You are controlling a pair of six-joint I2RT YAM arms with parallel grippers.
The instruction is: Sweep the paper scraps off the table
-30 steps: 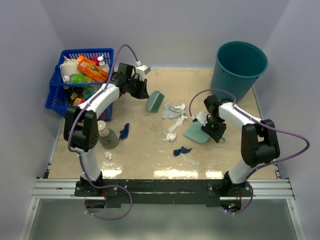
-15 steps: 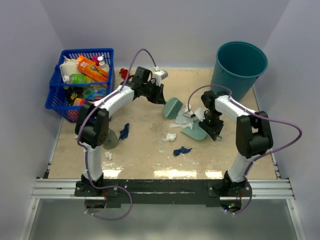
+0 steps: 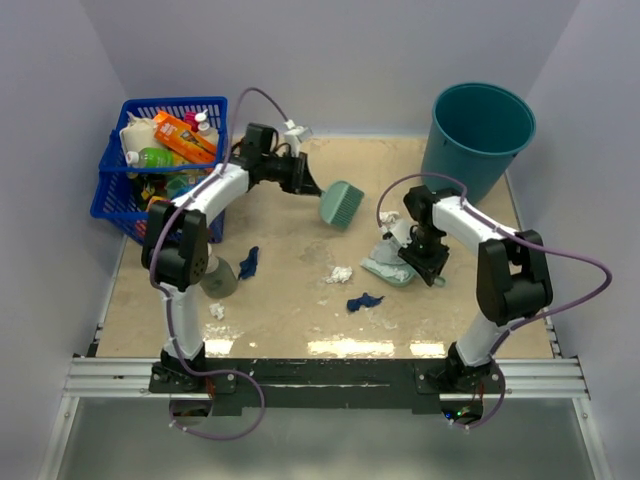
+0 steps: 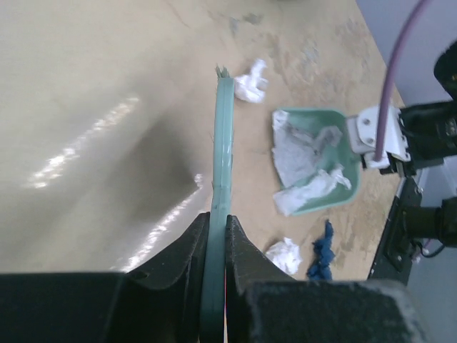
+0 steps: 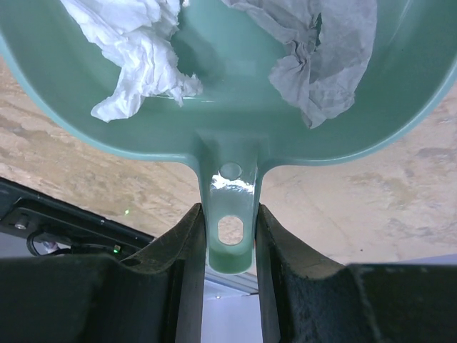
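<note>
My left gripper [image 3: 303,182] [image 4: 218,229] is shut on the teal hand brush [image 3: 341,204] [image 4: 223,157], held left of the dustpan, apart from it. My right gripper [image 3: 426,258] [image 5: 230,232] is shut on the handle of the teal dustpan [image 3: 390,266] [image 5: 235,128] [image 4: 341,179], which lies on the table [image 3: 290,240]. In the pan lie a grey scrap [image 5: 325,50] [image 4: 300,146] and a white scrap [image 5: 136,39] [image 4: 310,189]. Loose paper scraps lie on the table: white [image 3: 340,273] [image 4: 284,254], navy [image 3: 364,300] [image 4: 321,254], navy [image 3: 248,262], small white [image 3: 217,311], white [image 3: 388,218] [image 4: 250,82].
A blue basket [image 3: 112,190] full of bottles stands at the back left. A teal bucket [image 3: 480,130] stands at the back right. A grey-green jar [image 3: 215,274] stands near the left arm. A black rail [image 3: 320,370] runs along the front edge.
My left gripper swept the brush right toward the dustpan, then drew it back a little. The grey and white scraps from the table's middle now lie in the pan.
</note>
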